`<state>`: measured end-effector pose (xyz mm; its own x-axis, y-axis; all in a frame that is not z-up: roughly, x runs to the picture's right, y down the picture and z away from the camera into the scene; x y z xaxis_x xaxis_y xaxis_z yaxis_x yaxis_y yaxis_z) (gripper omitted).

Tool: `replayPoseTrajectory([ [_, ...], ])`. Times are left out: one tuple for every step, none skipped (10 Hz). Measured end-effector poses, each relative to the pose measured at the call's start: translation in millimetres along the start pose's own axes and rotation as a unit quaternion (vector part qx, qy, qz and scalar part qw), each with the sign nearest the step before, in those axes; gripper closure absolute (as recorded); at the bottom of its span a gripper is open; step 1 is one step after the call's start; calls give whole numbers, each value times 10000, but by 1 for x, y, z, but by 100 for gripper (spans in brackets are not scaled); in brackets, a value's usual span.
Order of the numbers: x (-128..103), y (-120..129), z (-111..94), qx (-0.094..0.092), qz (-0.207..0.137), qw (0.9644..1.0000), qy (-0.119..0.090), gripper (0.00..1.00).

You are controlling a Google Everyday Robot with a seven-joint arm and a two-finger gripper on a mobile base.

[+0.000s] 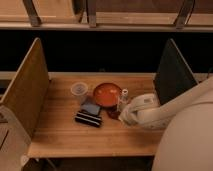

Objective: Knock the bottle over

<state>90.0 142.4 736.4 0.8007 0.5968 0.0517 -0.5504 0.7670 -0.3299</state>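
Note:
The bottle (123, 99) is slim, pale and translucent with a whitish cap. It stands upright on the wooden table (60, 135), just right of the orange bowl (107, 93). My gripper (118, 114) is at the end of the white arm coming in from the right. It sits well above the table, level with the upper part of the bottle and slightly in front of it. The arm's white wrist housing (142, 110) hides most of it.
A clear plastic cup (79, 91) stands left of the bowl. A dark flat packet (89, 118) and a blue item (91, 108) lie in front of the bowl. Wooden panel (25, 90) bounds the left side, a dark panel (172, 72) the right.

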Motion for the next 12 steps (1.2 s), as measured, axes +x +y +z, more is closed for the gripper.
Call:
replayPoseTrajectory([
  [1, 0, 0, 5, 10, 10000, 2, 100],
  [0, 0, 0, -2, -5, 10000, 0, 100],
  [1, 2, 0, -4, -23, 10000, 19, 100],
  [5, 6, 2, -14, -54, 9999, 105, 100],
  [6, 10, 6, -43, -101, 9998, 181, 100],
  [3, 8, 11, -43, -121, 9997, 203, 100],
  [2, -1, 16, -6, -126, 9997, 207, 100],
  [-1, -12, 23, 20, -132, 9998, 165, 100],
  [-1, -18, 29, 16, -139, 9998, 139, 100],
  [1, -24, 38, -12, -148, 9998, 128, 100],
  [3, -27, 47, -58, -156, 9998, 128, 100],
  [4, -30, 60, -129, -195, 9997, 123, 100],
])
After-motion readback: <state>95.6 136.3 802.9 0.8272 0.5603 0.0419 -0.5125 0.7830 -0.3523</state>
